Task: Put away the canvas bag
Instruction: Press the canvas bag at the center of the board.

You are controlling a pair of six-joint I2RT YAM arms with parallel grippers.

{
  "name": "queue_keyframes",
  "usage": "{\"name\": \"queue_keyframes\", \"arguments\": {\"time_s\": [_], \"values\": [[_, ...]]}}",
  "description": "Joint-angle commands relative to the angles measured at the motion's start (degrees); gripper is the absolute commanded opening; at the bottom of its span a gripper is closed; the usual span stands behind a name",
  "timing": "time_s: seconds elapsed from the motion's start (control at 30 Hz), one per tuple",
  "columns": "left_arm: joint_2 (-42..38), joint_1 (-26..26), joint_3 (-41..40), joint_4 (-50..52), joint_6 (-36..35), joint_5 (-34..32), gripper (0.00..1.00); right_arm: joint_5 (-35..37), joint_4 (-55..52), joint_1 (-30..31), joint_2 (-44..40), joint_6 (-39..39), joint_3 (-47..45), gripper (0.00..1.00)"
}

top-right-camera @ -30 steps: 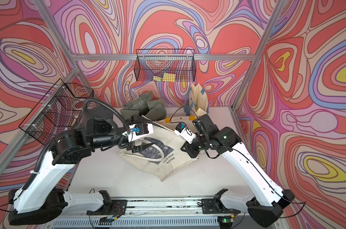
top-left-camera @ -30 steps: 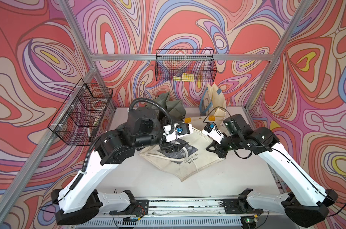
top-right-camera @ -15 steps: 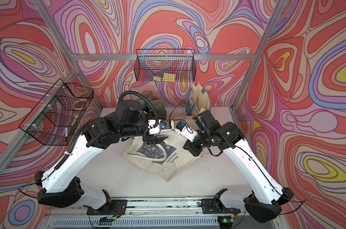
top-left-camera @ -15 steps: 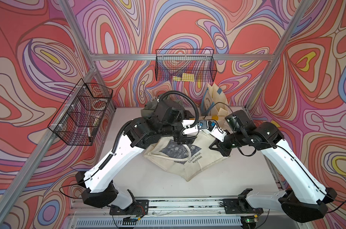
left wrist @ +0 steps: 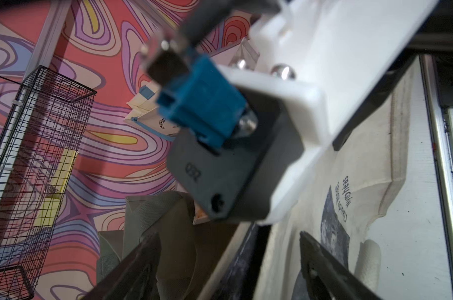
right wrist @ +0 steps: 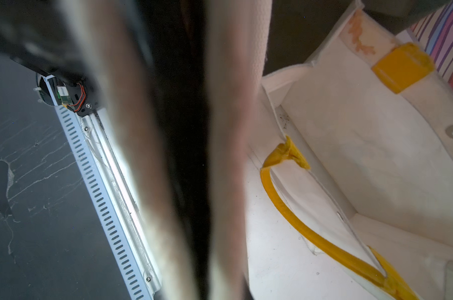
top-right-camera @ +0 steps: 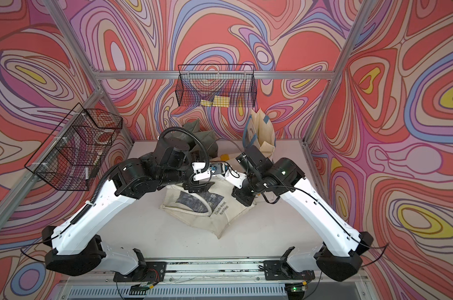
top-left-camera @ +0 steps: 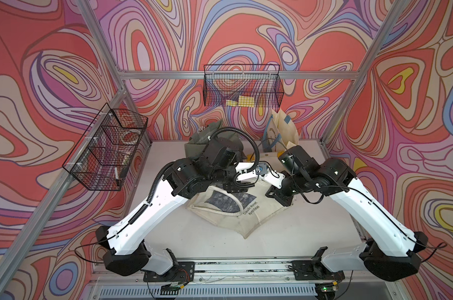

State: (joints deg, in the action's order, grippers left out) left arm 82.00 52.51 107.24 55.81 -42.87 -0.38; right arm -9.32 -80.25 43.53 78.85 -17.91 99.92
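In both top views the canvas bag (top-left-camera: pixel 248 215) lay rumpled at the middle of the surface (top-left-camera: pixel 194 241), not yet put away. My right tool (top-left-camera: pixel 278 198) sat shut at the bag's right corner, apparently pinching the cloth there. My left tool (top-left-camera: pixel 234 187) hung wide just over the bag's far edge. The two wrists nearly met above the bag (uncomfortably close), so a careless reach could have knocked them together.

From the left wrist, the tool's dark fingers (left wrist: pixel 321 262) stood apart over the bag's far rim with nothing clamped, and the right arm's blue connector (left wrist: pixel 202 104) loomed just above the bag. Closing there might have caught only one layer, or only the loose handle (left wrist: pixel 368 259).

From the right wrist, blurred canvas crossed the lens. So thin a pinch could have slipped under a pull, and the yellow-handled bag (right wrist: pixel 350 168) just behind the canvas bag could have snagged.
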Motion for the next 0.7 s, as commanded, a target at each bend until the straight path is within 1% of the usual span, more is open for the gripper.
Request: {"name": "queue_keyframes", "arguments": {"time_s": [0.0,0.13,0.27,0.43,0.53,0.57,0.63,0.67], "values": [[-3.6,0.1,-1.3,3.7,1.2,-3.3,0.85,3.3,3.0,1.3,0.8,0.6,1.8,0.0],[-8.6,0.0,-5.7,3.6,4.9,-4.0,0.84,3.4,4.0,2.9,1.3,0.9,2.0,0.0],[-13.0,0.1,-10.5,1.2,5.5,-4.8,0.85,3.9,4.5,4.7,2.3,0.8,2.0,0.0],[-13.0,0.0,-9.8,0.6,6.1,-4.8,0.86,5.1,4.4,6.8,3.8,0.9,3.4,0.0],[-12.6,0.1,-9.7,1.1,5.7,-4.2,0.84,5.5,4.6,7.6,3.9,1.5,4.1,0.0],[-12.1,0.1,-9.4,2.1,5.7,-3.9,0.79,5.5,4.9,7.9,3.8,1.6,4.2,0.0],[-11.4,0.1,-8.6,4.2,5.8,-3.5,0.64,5.2,5.6,8.1,3.5,1.8,4.1,0.0],[-11.1,0.1,-8.5,4.7,6.0,-3.5,0.53,5.0,5.8,8.0,3.2,1.7,3.7,0.0]]}}
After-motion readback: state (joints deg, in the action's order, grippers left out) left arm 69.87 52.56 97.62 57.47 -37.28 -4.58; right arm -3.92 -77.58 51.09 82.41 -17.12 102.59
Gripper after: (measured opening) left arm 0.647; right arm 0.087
